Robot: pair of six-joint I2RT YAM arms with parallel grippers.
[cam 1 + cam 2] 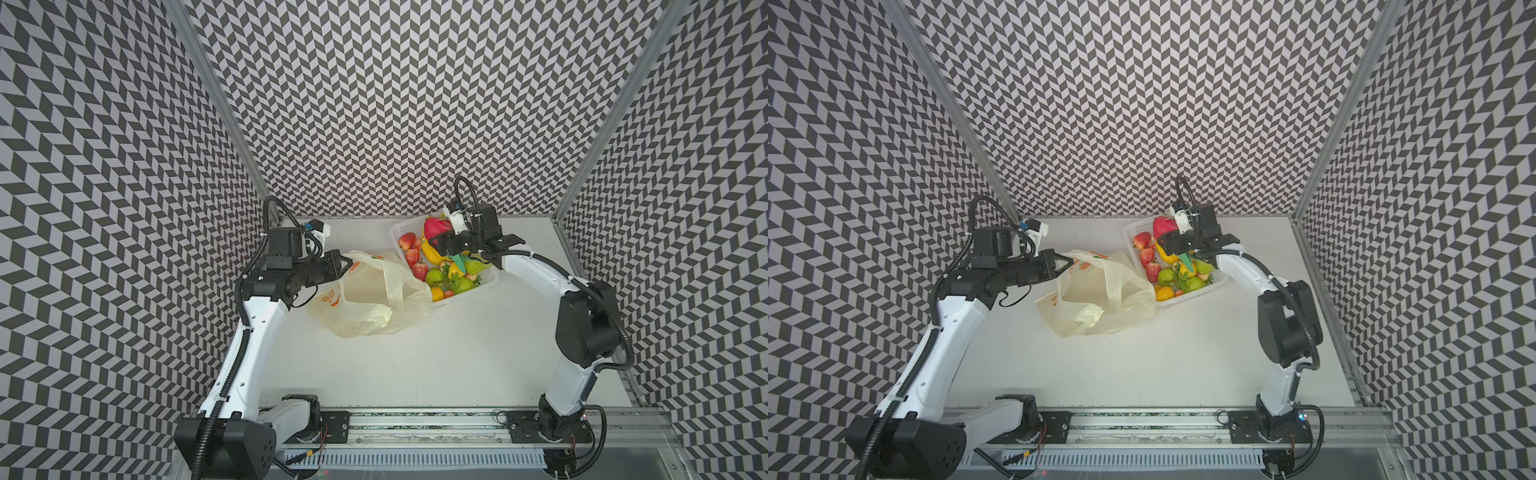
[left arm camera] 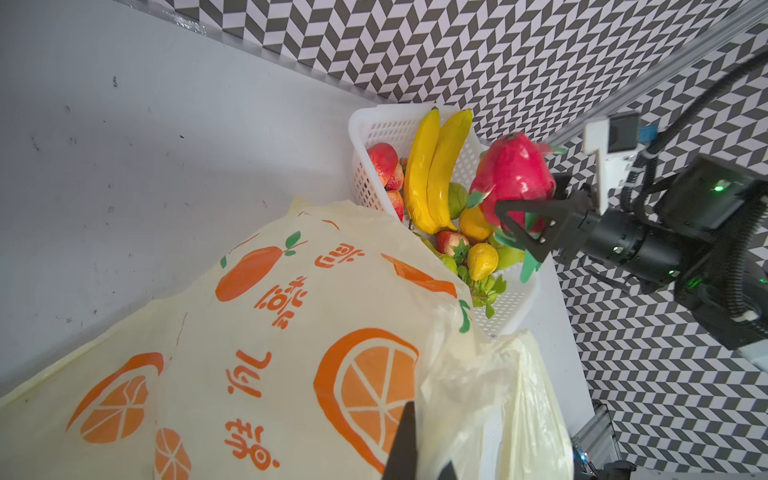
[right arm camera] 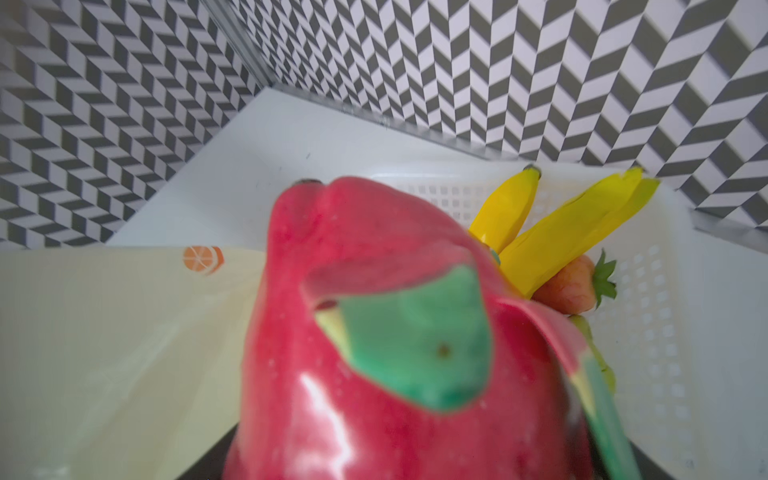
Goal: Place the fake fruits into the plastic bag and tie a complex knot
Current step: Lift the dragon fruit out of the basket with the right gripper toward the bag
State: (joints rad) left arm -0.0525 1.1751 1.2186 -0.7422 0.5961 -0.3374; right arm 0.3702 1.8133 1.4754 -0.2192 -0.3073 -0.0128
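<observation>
Two grips: left gripper pinches plastic bag, right gripper apparently clasps dragon fruit.

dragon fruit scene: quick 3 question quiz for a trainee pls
1. True or false: fruit already lies inside the bag.
2. The right gripper holds: A) a banana, B) the dragon fruit, C) a pear.
3. Fill in: the left gripper is shut on the ___.
Key: 1 false; 2 B; 3 bag.
</observation>
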